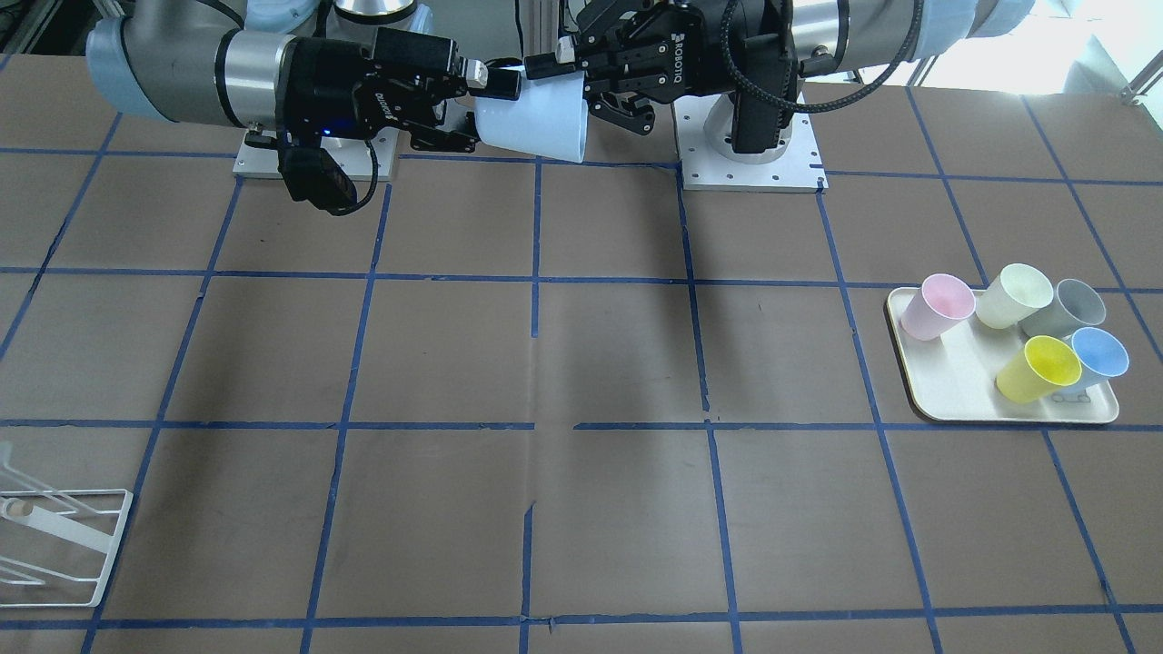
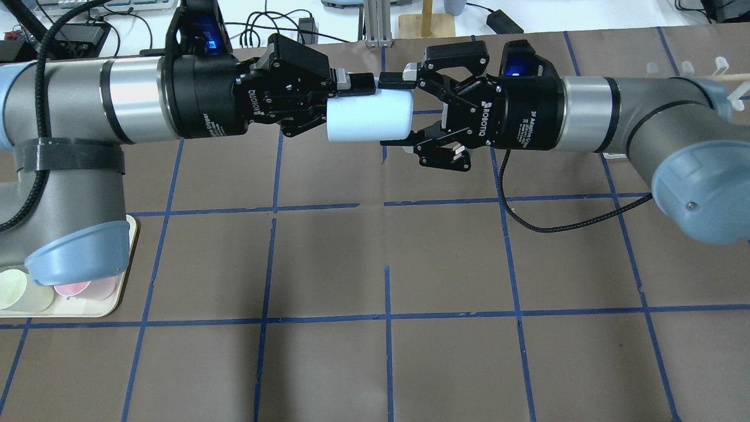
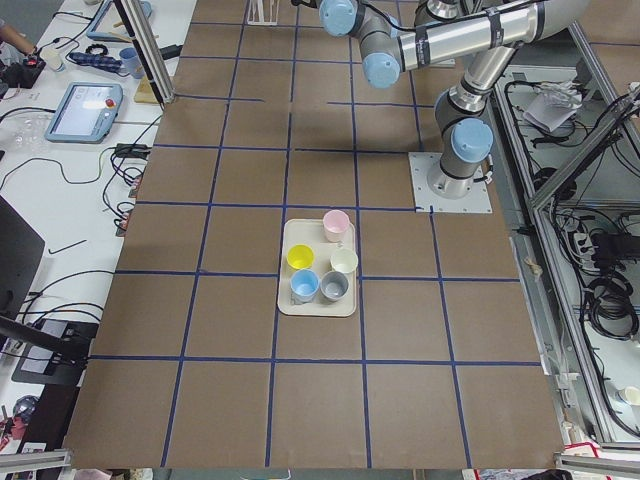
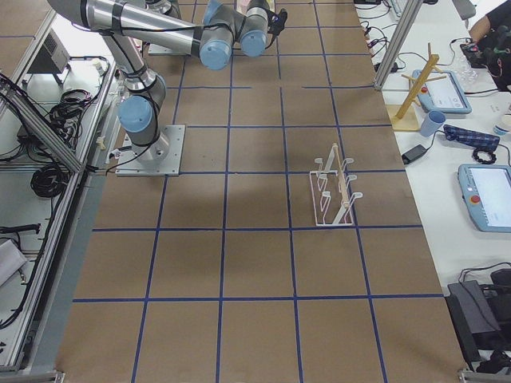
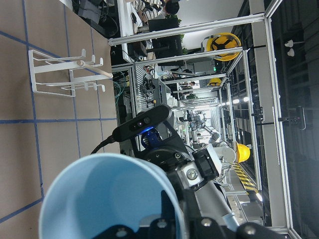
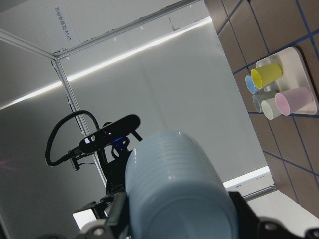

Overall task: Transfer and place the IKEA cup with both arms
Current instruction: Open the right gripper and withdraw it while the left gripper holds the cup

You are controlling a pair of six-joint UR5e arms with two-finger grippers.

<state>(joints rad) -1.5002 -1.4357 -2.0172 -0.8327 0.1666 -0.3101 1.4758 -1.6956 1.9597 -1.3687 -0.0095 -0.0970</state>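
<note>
Left gripper (image 2: 357,85) pinches cup (image 2: 366,117) by rim, base aimed at right gripper (image 2: 399,111) for hand-over. That one straddles base; clamped or not, cannot tell.

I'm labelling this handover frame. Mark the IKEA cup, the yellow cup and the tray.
IKEA cup (image 2: 366,117): overhead view, middle of its side wall.
yellow cup (image 1: 1019,381): front-facing view, its outer wall.
tray (image 1: 949,383): front-facing view, bare floor.
</note>
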